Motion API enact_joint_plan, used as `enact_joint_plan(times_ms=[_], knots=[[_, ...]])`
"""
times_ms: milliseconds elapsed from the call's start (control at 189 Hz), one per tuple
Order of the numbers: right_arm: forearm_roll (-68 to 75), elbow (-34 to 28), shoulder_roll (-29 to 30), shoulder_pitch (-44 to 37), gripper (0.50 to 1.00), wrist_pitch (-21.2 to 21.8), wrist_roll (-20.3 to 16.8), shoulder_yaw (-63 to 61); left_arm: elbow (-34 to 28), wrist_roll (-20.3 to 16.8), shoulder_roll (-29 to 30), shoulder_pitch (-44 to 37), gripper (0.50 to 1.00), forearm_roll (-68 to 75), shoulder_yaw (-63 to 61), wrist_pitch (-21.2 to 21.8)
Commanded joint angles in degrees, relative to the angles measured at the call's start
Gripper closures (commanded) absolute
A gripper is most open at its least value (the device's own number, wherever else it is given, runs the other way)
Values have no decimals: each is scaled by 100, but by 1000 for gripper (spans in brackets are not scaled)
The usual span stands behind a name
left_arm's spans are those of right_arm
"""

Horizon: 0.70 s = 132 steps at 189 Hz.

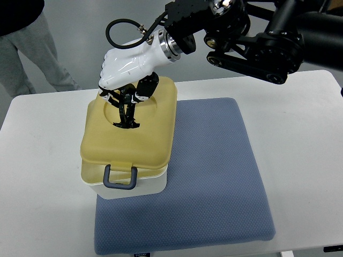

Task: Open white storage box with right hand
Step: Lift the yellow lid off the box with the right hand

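Note:
The white storage box (140,186) stands on the left edge of the blue mat (214,176). It has a yellowish translucent lid (153,136) and a grey-blue latch (120,178) on its near side. My right hand (127,110), white with black fingers (143,88), comes in from the upper right. It hovers over the far part of the lid. Its fingers curl down into the round recess in the lid's top and pinch the grip there. The lid is being lifted off the box. The left arm does not show.
The box and mat lie on a white table (37,160). A person in grey trousers (32,53) stands beyond the table's far left corner. My black right arm (268,43) spans the far right above the table.

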<state>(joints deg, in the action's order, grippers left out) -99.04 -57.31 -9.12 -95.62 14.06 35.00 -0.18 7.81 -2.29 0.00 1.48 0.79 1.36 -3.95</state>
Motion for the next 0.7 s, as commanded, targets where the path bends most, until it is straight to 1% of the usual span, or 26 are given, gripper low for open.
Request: enact_joint_plan(times_ms=[0,159,355,646,694], knots=[[-2,18,-152,0,1000,9,0,9,1,0,0,1,500,0,5,0],[7,264,-415,0,1000,9,0,9,-7,0,0,1,500,0,5,0],[-2,387,-794,70,1000,-17,0,70,1,0,0,1,500,0,5,0],[-2,923,-1207,475,1000,-79,0,53,-8,0,0,-7,500,0,5,0],[-2,1002,-1268,545,1000,-140,0,88,1,0,0,-7,500,0,5,0]])
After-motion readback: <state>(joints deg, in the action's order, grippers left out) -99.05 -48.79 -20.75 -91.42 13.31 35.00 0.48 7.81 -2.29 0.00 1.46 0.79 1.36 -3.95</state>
